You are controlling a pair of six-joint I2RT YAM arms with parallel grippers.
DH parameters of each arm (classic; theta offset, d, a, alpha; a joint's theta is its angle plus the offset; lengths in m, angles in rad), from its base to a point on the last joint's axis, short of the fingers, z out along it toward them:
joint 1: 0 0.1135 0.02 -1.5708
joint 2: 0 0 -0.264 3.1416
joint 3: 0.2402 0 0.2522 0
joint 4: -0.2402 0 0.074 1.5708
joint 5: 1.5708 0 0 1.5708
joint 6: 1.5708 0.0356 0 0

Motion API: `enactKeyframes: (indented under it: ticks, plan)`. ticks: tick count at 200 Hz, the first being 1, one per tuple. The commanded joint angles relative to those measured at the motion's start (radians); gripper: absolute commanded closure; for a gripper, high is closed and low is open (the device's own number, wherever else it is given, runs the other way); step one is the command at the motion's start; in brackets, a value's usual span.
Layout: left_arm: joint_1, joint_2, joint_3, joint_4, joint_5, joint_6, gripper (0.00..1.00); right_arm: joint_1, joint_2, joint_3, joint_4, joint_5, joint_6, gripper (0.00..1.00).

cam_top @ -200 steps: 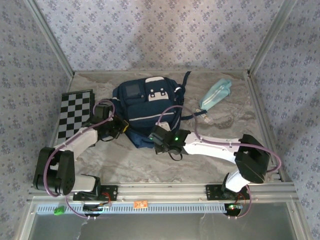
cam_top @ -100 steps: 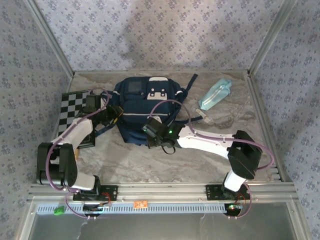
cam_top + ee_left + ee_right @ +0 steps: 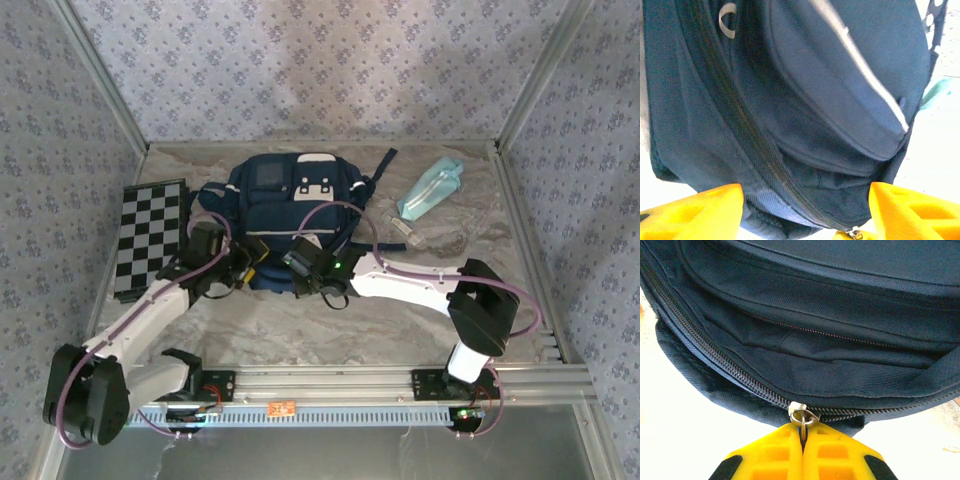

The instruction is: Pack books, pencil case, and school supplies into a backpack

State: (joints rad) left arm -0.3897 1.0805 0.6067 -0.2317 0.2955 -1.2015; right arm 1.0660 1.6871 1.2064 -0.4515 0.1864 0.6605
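The navy backpack [image 3: 290, 205] lies mid-table, white patches facing up. My right gripper [image 3: 303, 270] sits at its near edge, shut on the metal zipper pull [image 3: 802, 419] of the main zip; in the right wrist view the gripper [image 3: 802, 442] pinches the ring between closed yellow fingers. My left gripper [image 3: 243, 268] is at the backpack's near-left corner, open. In the left wrist view this gripper [image 3: 805, 215] straddles the bag's lower end [image 3: 790, 150], its fingers [image 3: 695, 210] wide apart. The mint-teal pencil case [image 3: 431, 187] lies at the back right, with the small clear school supplies [image 3: 400, 228] beside it. The books are hidden.
A black-and-white checkered board [image 3: 148, 238] lies flat at the left, beside the left arm. Patterned walls and metal posts close in the table on three sides. The backpack's dark straps [image 3: 378, 170] trail toward the pencil case.
My left arm swung off the checkered board to the backpack's near-left corner and its gripper opened. The backpack stayed in about the same place. The right gripper stayed shut on the zipper pull.
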Motion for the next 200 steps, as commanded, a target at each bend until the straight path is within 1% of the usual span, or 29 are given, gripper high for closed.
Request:
enactKeyframes:
  ticks: [1,14,34,47,79,107,118,136,141,170,176,183,200]
  plan:
    - [-0.065,0.040,0.018,0.080,-0.088,-0.142,0.33,0.015,0.009,-0.005,0.014,0.011,-0.017,1.00]
    - [-0.083,0.084,0.038,0.099,-0.091,-0.171,0.34,0.021,0.010,-0.002,0.009,0.024,-0.021,1.00]
    - [-0.124,0.131,0.048,0.116,-0.144,-0.214,0.40,0.022,0.014,0.003,0.001,0.033,-0.021,1.00]
    - [-0.142,0.159,0.047,0.143,-0.145,-0.230,0.44,0.022,0.016,0.008,-0.003,0.040,-0.022,1.00]
    - [-0.147,0.186,0.047,0.136,-0.170,-0.216,0.64,0.025,0.018,0.006,-0.007,0.054,-0.022,1.00]
    - [-0.136,0.200,0.057,0.107,-0.170,-0.184,0.82,0.023,0.012,-0.002,-0.027,0.075,-0.023,1.00]
    - [-0.125,0.198,0.054,0.097,-0.176,-0.174,0.90,0.023,0.004,-0.004,-0.036,0.083,-0.024,1.00]
    - [-0.098,0.190,0.059,0.077,-0.170,-0.148,0.98,0.020,-0.013,-0.005,-0.052,0.087,-0.023,1.00]
    - [-0.089,0.187,0.060,0.072,-0.167,-0.137,1.00,0.019,-0.019,-0.043,-0.054,0.088,-0.023,1.00]
    - [-0.015,0.151,0.082,0.011,-0.158,-0.055,1.00,-0.001,-0.062,-0.088,-0.081,0.097,-0.024,1.00]
    - [0.010,0.142,0.090,-0.011,-0.158,-0.033,1.00,-0.009,-0.071,-0.099,-0.087,0.096,-0.024,1.00]
    - [0.039,0.133,0.097,-0.024,-0.153,-0.002,1.00,-0.019,-0.079,-0.110,-0.093,0.096,-0.061,1.00]
    - [0.125,0.122,0.111,-0.037,-0.100,0.060,1.00,-0.053,-0.093,-0.138,-0.103,0.085,-0.079,1.00]
